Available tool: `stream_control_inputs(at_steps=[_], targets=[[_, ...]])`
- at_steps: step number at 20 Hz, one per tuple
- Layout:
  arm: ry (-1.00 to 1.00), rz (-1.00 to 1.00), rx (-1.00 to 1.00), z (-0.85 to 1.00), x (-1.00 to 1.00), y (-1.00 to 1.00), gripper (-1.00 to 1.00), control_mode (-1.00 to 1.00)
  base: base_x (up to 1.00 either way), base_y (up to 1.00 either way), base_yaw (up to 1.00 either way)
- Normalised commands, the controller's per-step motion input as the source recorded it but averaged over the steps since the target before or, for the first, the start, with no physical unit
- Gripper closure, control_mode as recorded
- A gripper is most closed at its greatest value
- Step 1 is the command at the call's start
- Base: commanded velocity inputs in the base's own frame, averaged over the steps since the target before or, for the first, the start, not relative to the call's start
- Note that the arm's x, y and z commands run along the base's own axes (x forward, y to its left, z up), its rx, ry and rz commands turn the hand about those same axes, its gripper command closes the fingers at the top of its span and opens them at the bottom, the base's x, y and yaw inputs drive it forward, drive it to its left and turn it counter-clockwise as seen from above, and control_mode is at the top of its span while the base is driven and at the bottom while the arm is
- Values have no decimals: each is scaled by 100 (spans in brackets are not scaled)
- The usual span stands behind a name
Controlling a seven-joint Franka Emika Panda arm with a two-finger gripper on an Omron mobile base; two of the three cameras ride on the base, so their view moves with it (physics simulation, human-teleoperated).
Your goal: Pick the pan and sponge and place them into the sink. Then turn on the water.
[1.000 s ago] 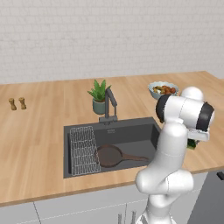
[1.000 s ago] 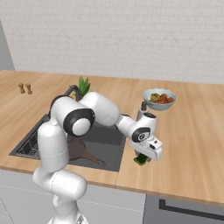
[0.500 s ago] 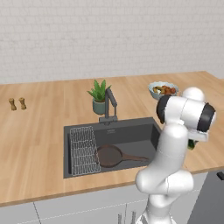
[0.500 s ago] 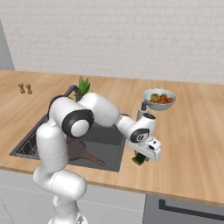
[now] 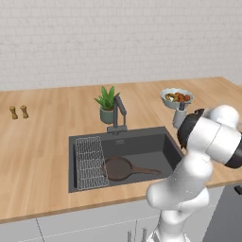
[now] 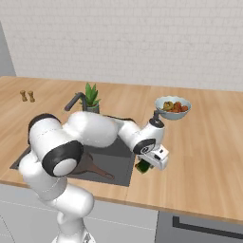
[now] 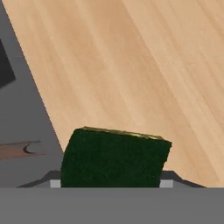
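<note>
The sponge (image 7: 114,157) sat dark green between the gripper's (image 6: 144,165) jaws, which were clamped on it at either side; hand view showed it low in frame, w/ a thin lighter yellow-green edge along its top. In the right base view the sponge (image 6: 142,166) hung under the gripper just past the sink's right rim, over the wooden surface (image 6: 204,142) (whether it touched the wood or cleared it couldn't be told).

The pan (image 5: 118,168) lay flat inside the sink (image 5: 156,142), handle pointing right, its left side just beside the wire rack (image 5: 90,162) at the basin's left. In the hand view a brown sliver at the left edge was prob. the pan's handle, w/ the grey sink wall next to it.

The faucet (image 5: 118,113) stood at the sink's back rim, no stream from it. A potted plant (image 5: 108,104) sat just behind-left of the faucet. A bowl of fruit (image 5: 176,98) was on the surface to the right of the sink, near the arm's wrist. Two small shakers (image 5: 18,112) stood close together at far left.
</note>
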Motion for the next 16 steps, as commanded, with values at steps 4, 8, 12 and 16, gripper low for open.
stream_control_inputs(at_steps=[4,8,12,16], targets=[[-26,0,-2,88,-23,76,100,-100,0,0,0],[-31,4,0,54,-24,85,100,-100,0,0,0],[-27,8,0,22,-10,93,100,-100,0,0,0],[-2,9,3,9,4,75,100,-100,0,0,0]])
